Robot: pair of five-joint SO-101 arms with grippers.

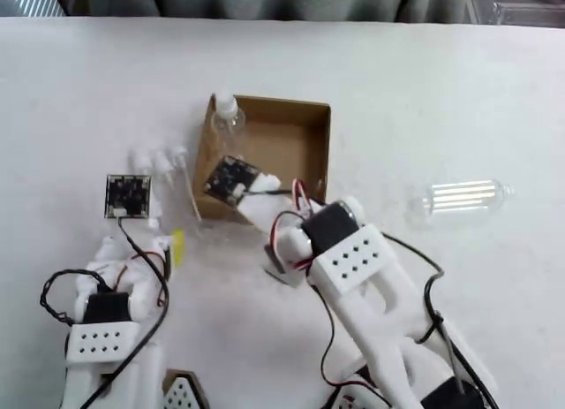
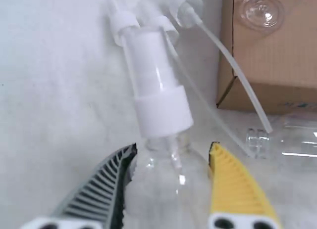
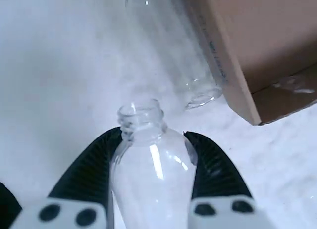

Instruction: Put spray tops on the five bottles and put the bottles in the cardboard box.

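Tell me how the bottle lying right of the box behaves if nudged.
The lying bottle looks empty, so probably very light. Resting on its round side, it would likely roll. Smooth clear plastic may slip.

I count five clear bottles (image 1: 459,199) and one cardboard box (image 1: 269,102). Three white spray tops (image 2: 184,5) stand together. Perhaps a fourth is on one bottle.

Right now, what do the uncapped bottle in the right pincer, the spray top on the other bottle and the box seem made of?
Uncapped bottle: clear glossy plastic, probably; the table shows through it and highlights streak it.
Spray top: smooth white opaque plastic, by its look.
Cardboard box: brown matte cardboard, pale cut edge visible.
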